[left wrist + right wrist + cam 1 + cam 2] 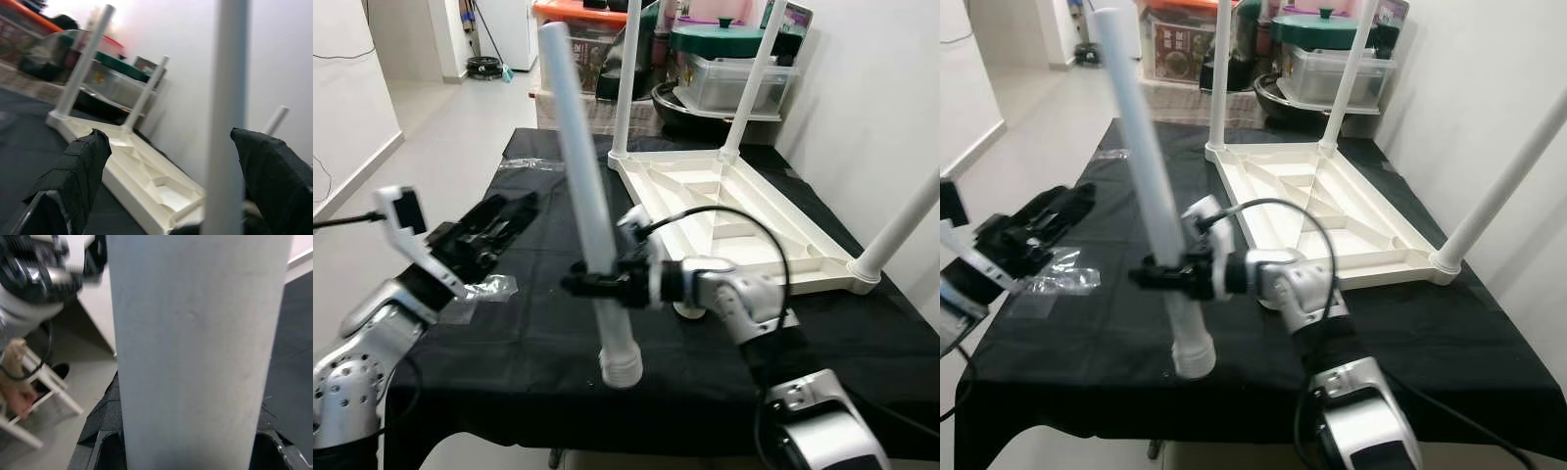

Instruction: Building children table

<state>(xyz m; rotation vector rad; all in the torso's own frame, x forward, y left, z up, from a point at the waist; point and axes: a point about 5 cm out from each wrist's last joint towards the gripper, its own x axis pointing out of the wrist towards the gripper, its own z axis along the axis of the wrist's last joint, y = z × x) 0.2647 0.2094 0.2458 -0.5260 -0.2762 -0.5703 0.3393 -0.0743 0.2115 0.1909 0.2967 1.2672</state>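
Left eye view: loose table leg (587, 196) is clamped near-upright by the right gripper (599, 285), threaded end low above the black cloth (529, 333). Left gripper (494, 227) is held released, apart from it. Upturned tabletop (744, 225) is seen behind, three legs fitted

We see the loose table leg (590, 206) reaching nearly to the top edge of the frame. The right gripper (595, 284) hides a band of it at the middle. The attached leg (904, 227) at the right runs out past the frame's right edge. Storage boxes (724, 59) at the upper centre sit partly behind two upright legs.
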